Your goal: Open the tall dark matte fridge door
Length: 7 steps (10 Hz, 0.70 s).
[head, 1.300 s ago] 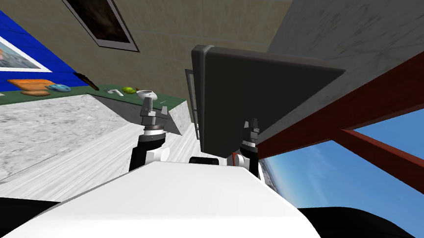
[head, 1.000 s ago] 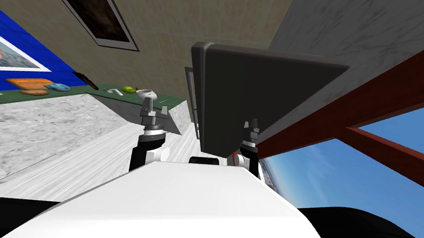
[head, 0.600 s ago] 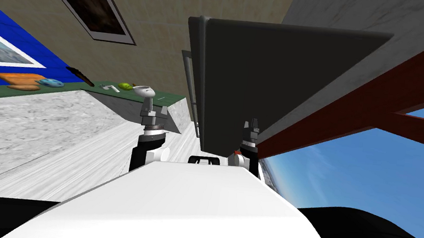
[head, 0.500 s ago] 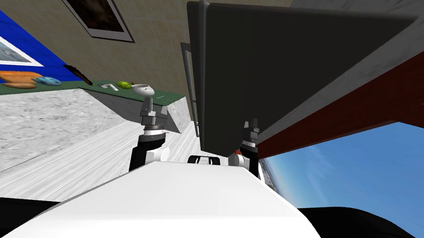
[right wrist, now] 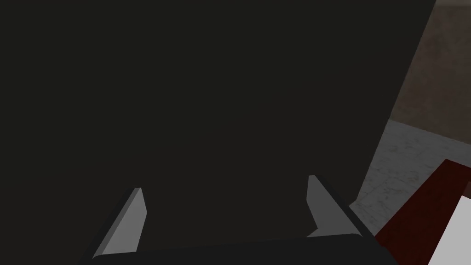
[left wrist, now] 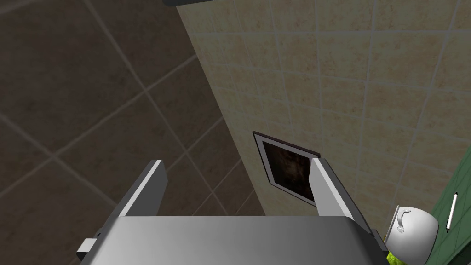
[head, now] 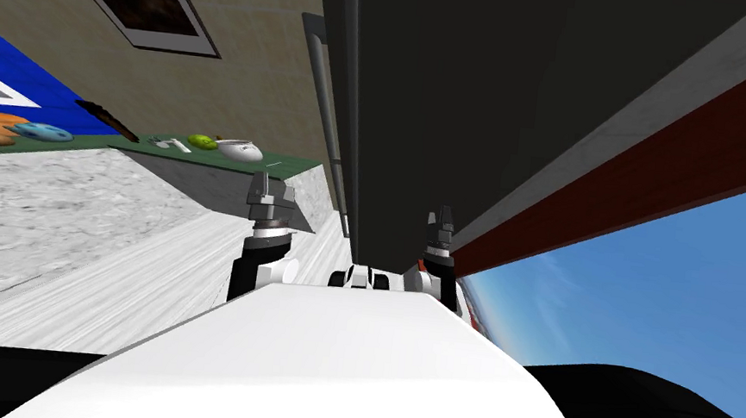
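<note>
Matte black tall fridge door (head: 496, 94) is dead ahead and close. Its flat face sits right in front of the right end effector (right wrist: 223, 184), whose fingers are spread wide and empty, with no contact visible. A long grey bar handle (head: 322, 101) runs along the door's edge, between our two arms. The left end effector (left wrist: 237, 168) is also wide open and empty, raised on the handle side and aimed at the beige tiled wall (left wrist: 368, 69). Our read: approach phase, both held open ready to grab. The right one faces bare panel, so reaching the handle needs a sideways move.
</note>
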{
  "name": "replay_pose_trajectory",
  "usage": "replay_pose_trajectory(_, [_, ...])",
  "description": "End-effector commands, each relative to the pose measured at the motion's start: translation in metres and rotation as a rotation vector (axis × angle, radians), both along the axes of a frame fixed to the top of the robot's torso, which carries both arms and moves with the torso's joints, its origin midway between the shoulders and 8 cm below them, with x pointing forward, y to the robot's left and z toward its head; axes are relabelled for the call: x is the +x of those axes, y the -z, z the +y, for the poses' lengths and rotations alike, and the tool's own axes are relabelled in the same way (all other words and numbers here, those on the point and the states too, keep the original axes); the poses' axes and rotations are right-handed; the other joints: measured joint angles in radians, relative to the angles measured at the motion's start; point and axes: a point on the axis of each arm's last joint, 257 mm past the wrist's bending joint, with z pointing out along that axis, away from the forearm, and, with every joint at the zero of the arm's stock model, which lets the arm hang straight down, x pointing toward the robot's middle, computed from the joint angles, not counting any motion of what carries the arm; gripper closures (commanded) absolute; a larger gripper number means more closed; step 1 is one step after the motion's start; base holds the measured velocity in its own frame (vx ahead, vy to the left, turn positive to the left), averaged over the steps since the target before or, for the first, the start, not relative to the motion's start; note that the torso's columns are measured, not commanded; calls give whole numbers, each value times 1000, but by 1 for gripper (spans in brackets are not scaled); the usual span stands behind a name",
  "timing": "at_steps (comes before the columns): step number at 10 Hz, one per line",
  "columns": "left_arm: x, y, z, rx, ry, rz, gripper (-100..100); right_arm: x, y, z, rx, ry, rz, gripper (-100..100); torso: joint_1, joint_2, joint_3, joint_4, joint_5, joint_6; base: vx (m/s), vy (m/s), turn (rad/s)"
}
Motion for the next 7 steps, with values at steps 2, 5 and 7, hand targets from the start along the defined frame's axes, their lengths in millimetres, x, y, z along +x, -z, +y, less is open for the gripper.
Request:
replay_pose_trajectory(2, [0, 0, 0, 0, 0, 0, 0, 6, -2, 12, -144, 16, 2, -100, 0, 0, -2, 2, 1, -1, 41, 42, -102])
replay_pose_trajectory(5, [0, 0, 0, 0, 0, 0, 0, 12, -5, 22, -271, 48, -6, -100, 5, -4, -5, 2, 3, -4, 36, 56, -120])
replay_pose_trajectory(7, [0, 0, 0, 0, 0, 0, 0, 15, -6, 27, -339, 71, -13, -100, 4, -7, -8, 4, 5, -7, 31, 42, -99])
